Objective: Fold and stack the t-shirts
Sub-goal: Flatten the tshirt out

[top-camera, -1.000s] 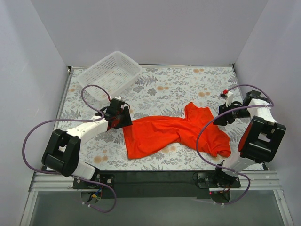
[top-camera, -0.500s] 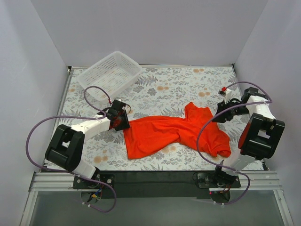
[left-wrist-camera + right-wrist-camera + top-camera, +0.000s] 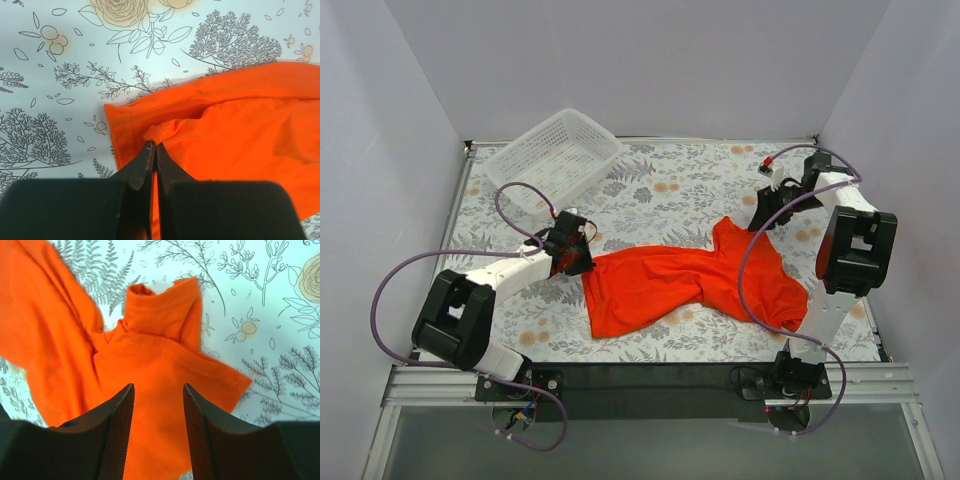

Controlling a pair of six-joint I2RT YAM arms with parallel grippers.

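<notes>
The orange-red t-shirt [image 3: 685, 282] lies unfolded and rumpled on the floral table cover [image 3: 670, 180], spread out between the two grippers.

The left gripper [image 3: 152, 146] is clenched. Its two black jaws are pressed tip to tip on a small raised pucker of the shirt's fabric. The pinch sits just inside a hemmed edge, which runs down just to the left of the tips. The bulk of the cloth spreads away to the right of the tips and beyond them. Bare floral cover shows ahead of this gripper and to its left.

The right gripper [image 3: 158, 387] is released, its jaws standing well apart with nothing held between them. Orange-red fabric fills the gap seen between the jaws and reaches out to either side. Just ahead of the tips a hemmed flap of the shirt stands slightly raised. Whether the jaws touch the cloth cannot be told. In the top view this gripper sits at the far right end of the shirt.

A white lattice basket [image 3: 555, 150] stands well beyond the left gripper, apart from the shirt.
</notes>
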